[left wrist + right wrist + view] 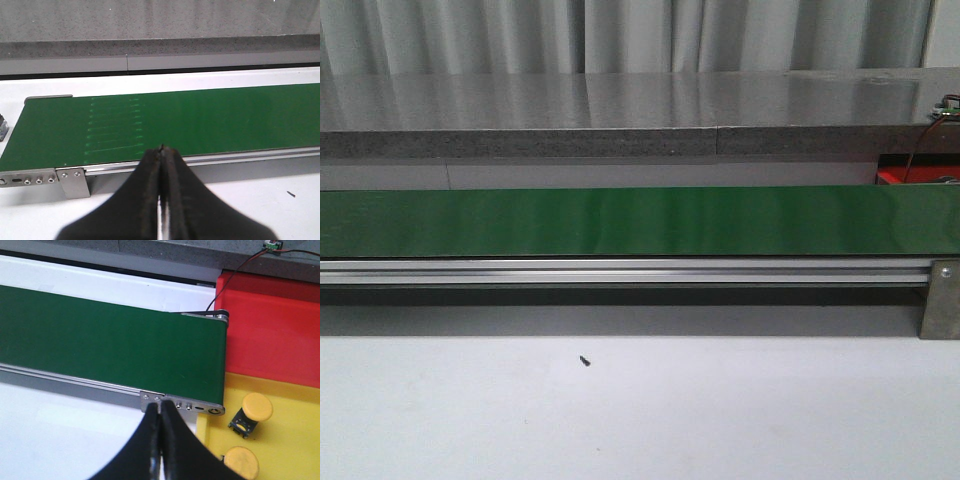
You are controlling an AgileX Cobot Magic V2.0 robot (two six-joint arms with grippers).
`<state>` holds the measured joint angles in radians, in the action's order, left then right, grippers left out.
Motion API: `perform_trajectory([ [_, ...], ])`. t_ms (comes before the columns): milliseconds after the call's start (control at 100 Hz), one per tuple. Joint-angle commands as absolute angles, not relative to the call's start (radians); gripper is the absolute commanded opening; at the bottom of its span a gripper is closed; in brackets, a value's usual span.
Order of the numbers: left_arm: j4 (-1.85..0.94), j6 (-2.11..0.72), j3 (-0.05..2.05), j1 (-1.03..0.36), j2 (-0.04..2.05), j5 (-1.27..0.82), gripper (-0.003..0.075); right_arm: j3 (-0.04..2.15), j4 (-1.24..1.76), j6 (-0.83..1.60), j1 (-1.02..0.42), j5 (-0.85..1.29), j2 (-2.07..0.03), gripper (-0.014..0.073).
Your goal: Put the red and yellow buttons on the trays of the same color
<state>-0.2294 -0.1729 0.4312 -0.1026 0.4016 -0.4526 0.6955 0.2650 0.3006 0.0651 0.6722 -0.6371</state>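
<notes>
In the right wrist view the right gripper point(160, 407) fills the near edge, its two black fingers pressed together with nothing between them. Its tips sit over the metal end bracket point(182, 404) of the green conveyor belt point(110, 345). Just beside that belt end lies the yellow tray point(295, 440), holding two yellow buttons: one yellow button point(257, 407) lies tilted on its black base near the belt end, the other yellow button point(241, 462) rests closer to the fingers, partly cut off by the frame edge. Both lie apart from the fingertips, off to one side of them. The red tray point(275, 335) adjoins the yellow tray on the far side of it, also at the belt end; a red and black wire point(240, 271) runs above it.

The left gripper point(161, 150) is likewise closed tight and holds nothing, hovering just before the conveyor belt's near rail point(240, 157).

In the front view a small dark speck point(585, 361) lies on the white table point(720, 410) before the belt.
</notes>
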Motion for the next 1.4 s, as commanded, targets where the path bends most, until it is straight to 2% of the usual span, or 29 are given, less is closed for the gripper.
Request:
perform_trajectory([
  [0,-0.240,-0.173,0.459,-0.110,0.409,-0.374,0.0022,0.715,0.268,0.313,0.064,0.621,-0.634,-0.0069],
  [100,-0.240,-0.173,0.459,-0.110,0.409,-0.376,0.0155,0.715,0.268,0.313,0.064,0.622,-0.634,-0.0069],
  [150,-0.240,-0.173,0.459,-0.110,0.409,-0.376,0.0261,0.715,0.268,0.313,0.064,0.623,-0.634,-0.0069],
  [270,-0.240,-0.173,0.459,-0.110,0.409,-0.374,0.0574,0.715,0.268,0.313,0.064,0.623,-0.634,-0.0069],
  [350,-0.240,-0.173,0.459,-0.110,0.409,-0.374,0.0673,0.715,0.268,0.313,0.064,0.623,-0.634,-0.0069],
  [530,-0.234,-0.144,0.473,-0.106,0.409,-0.375,0.0650,0.715,0.268,0.313,0.064,0.623,-0.634,-0.0069],
  [700,-0.081,0.075,0.571,-0.032,0.483,-0.408,0.0650,0.715,0.268,0.313,0.064,0.622,-0.634,-0.0069],
  [920,0.037,0.129,0.803,0.162,0.760,-0.613,0.0649,0.715,0.268,0.313,0.064,0.622,-0.634,-0.0069],
  [1090,0.075,0.129,0.917,0.306,0.966,-0.592,0.0627,0.715,0.268,0.313,0.064,0.622,-0.634,-0.0069],
  [1390,0.075,0.142,1.052,0.457,1.320,-0.547,0.0627,0.715,0.268,0.313,0.064,0.622,-0.634,-0.0069],
])
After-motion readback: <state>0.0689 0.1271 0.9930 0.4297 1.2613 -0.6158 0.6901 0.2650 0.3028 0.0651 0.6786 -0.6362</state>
